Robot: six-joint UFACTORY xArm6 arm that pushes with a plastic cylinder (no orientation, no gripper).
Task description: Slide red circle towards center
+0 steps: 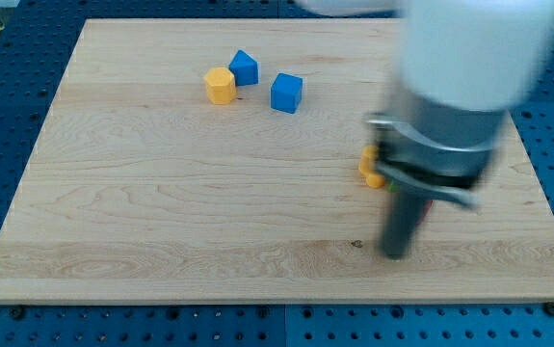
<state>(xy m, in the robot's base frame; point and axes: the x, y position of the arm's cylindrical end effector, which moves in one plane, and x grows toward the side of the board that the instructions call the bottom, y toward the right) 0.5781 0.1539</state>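
My tip (393, 254) touches the board at the view's lower right, and the rod and arm above it are blurred. The red circle is almost wholly hidden behind the arm; only a small red sliver (430, 203) shows at the rod's right side, well above the tip. A yellow block (367, 166), partly hidden by the arm, lies left of the rod and above the tip.
A yellow hexagonal block (220, 86), a blue block (244, 67) and a blue cube (286, 93) form a cluster at the view's upper middle, far from the tip. The wooden board (161, 212) lies on a blue perforated table.
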